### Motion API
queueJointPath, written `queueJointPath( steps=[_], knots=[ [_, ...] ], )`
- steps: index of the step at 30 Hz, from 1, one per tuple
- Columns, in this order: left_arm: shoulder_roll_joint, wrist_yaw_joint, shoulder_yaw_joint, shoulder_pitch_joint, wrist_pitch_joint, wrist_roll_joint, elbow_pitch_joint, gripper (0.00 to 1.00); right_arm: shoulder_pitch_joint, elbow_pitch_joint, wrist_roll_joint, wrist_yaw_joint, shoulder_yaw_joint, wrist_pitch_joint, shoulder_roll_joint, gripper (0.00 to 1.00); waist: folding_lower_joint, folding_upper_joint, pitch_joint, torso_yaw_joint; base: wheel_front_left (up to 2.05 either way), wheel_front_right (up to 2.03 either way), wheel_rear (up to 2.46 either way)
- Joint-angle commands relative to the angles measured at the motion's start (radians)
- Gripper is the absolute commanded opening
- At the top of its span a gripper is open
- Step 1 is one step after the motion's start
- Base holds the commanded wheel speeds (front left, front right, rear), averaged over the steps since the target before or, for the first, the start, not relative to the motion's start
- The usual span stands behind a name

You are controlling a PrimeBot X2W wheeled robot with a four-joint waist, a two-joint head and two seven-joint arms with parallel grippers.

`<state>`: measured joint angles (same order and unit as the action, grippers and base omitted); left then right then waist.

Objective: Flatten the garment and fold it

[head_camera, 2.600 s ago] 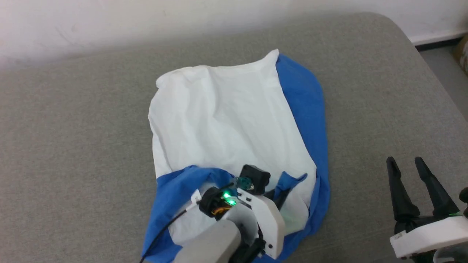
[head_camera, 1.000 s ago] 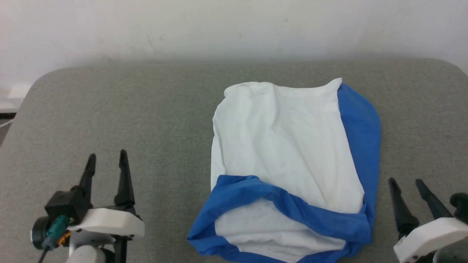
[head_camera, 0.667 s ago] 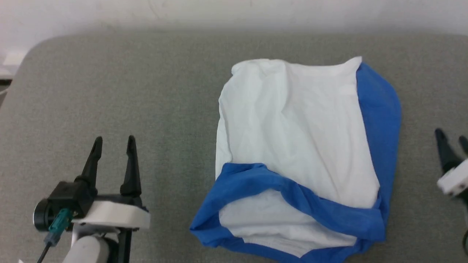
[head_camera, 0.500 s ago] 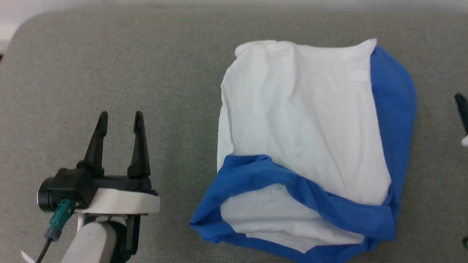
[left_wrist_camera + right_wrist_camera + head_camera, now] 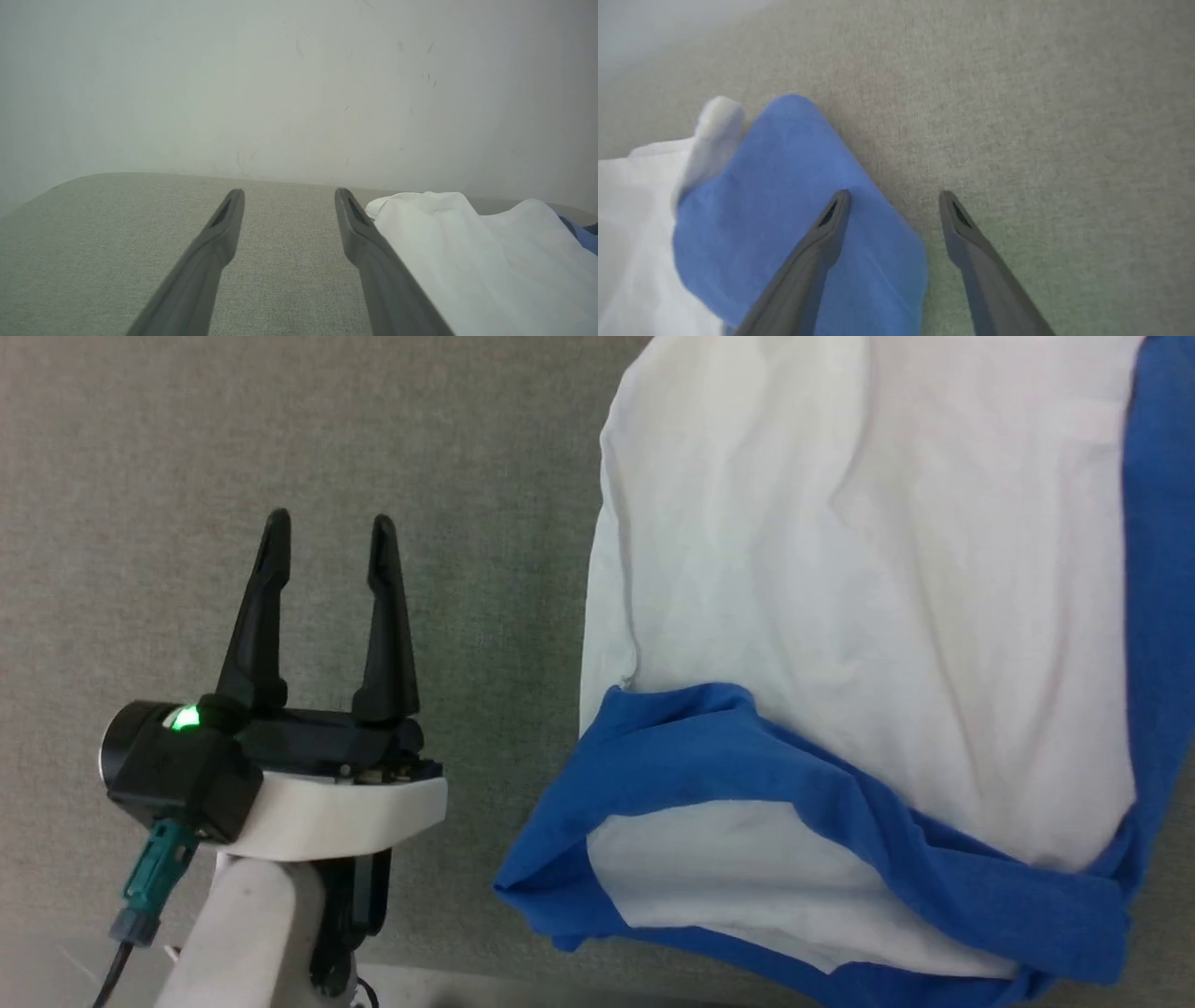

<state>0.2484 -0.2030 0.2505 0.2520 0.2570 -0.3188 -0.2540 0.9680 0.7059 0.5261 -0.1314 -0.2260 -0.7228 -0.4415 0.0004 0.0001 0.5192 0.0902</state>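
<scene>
Both pairs of fingers are standing spread and gripping nothing. The left gripper (image 5: pixel 330 527) is hovering over the bare grey surface (image 5: pixel 121 448), just beside the white left edge of the garment (image 5: pixel 840 616). The right gripper (image 5: pixel 894 194) is straddling the garment's outer blue edge, one finger over blue cloth and the other over bare surface; whether it is touching cannot be told. The garment is lying wrinkled and partly doubled over, to the right of the left gripper, with a blue band draping across its near end close to the surface's near edge. Judging by its creases and sagging folds, the cloth is behaving as light, limp and unbreakable, and is likely to drape, bunch and drag when pulled. The blue outer edge and the near-left blue corner are offering the best holds, taken shallowly so that stacked layers are not gathered together.
</scene>
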Motion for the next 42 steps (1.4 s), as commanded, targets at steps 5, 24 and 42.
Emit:
queueJointPath(
  steps=[5,24,42],
  knots=[
    [-0.022,0.015,-0.011,0.019,0.005,0.023,-0.002,1.0,0.032,0.091,-0.032,0.001,0.01,-0.085,0.0,1.0,-0.0004,-0.0001,0.095,0.046,0.0,0.0,0.0],
    [-0.074,0.062,-0.078,-0.099,0.005,0.028,0.123,1.0,-0.063,-0.043,-0.038,0.001,0.035,0.124,-0.029,0.0,-0.0004,-0.0001,-0.215,-0.003,0.0,0.0,0.0],
    [-0.057,0.043,-0.101,-0.238,-0.021,-0.014,0.145,1.0,-0.475,-0.3,-0.118,0.001,0.042,0.376,0.078,0.0,-0.0004,-0.0001,-0.396,-0.02,0.0,0.0,0.0]
  ],
)
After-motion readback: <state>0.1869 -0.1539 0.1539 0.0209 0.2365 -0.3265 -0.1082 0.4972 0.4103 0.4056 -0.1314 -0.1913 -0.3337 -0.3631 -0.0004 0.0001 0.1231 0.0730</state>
